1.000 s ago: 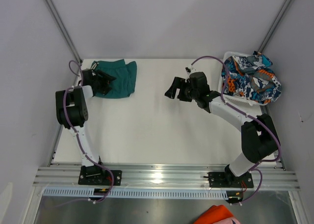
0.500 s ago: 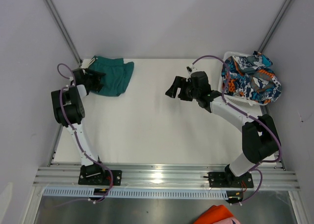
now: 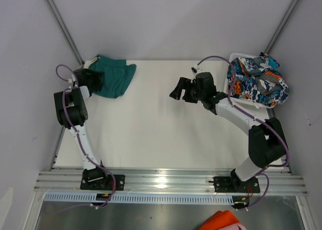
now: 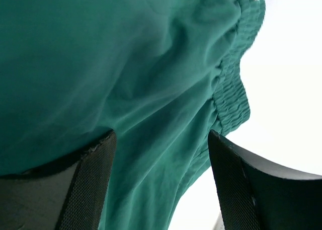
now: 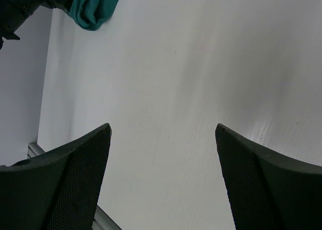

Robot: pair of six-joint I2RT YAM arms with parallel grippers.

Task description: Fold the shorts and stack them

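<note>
**Left pincer wide over the teal pair, right pincer wide over bare table**

The left pincer (image 4: 158, 184) stands wide. Its two dark fingers (image 4: 90, 189) are set well apart, and teal fabric fills the gap between them. From above, the left pincer (image 3: 94, 80) sits on the left side of the teal shorts (image 3: 114, 76), at the far left corner of the table (image 3: 151, 124). The wrist view shows the gathered elastic waistband (image 4: 231, 89) running along the cloth's right edge, with white table just beyond it.

The teal pair lies bunched. Its far edge reaches the table's back edge, and its left part is close to the left edge.

The right pincer (image 3: 177, 90) also stands wide and holds nothing. It hangs over the far middle of the table, pointing left. Its own camera shows only white surface between its fingers (image 5: 65, 184), with the teal pair small at the upper left of that view.

The white basket (image 3: 233, 58) sits at the far right corner. The printed shorts (image 3: 256, 84) are heaped in it and spill over its right and near rims.

A broad white stretch of table lies between the two pincers and runs toward the near rail. An orange cloth (image 3: 221, 221) shows below that rail, off the table.
</note>
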